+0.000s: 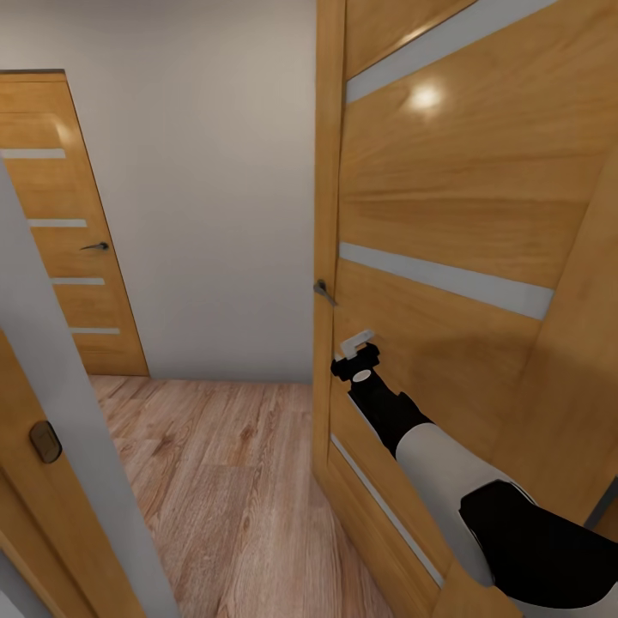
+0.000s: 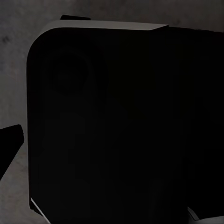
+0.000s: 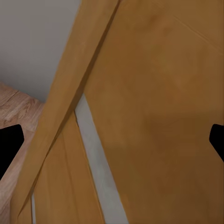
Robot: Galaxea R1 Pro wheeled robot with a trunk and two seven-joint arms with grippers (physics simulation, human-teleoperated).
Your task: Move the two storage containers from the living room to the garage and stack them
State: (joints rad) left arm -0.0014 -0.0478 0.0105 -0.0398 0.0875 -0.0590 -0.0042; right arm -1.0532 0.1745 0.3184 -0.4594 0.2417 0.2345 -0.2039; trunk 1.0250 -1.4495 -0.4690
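Note:
The storage containers are out of view. I am in a wood-floored hallway with orange doors. My right arm reaches forward, and its gripper (image 1: 355, 347) sits close to the face of a large orange door (image 1: 446, 215), just below and right of that door's lever handle (image 1: 324, 292). In the right wrist view the right gripper (image 3: 112, 144) is open, with nothing but the door panel between its widely spread fingertips (image 3: 9, 147). One dark fingertip (image 2: 10, 140) of my left gripper shows far out to the side, beside the robot's dark body (image 2: 121, 121).
A second orange door (image 1: 64, 232) with a handle (image 1: 96, 246) stands shut at the far left. A white wall (image 1: 215, 189) closes the hallway ahead. Another door edge (image 1: 39, 515) is near at the left. Light wood floor (image 1: 223, 481) runs between them.

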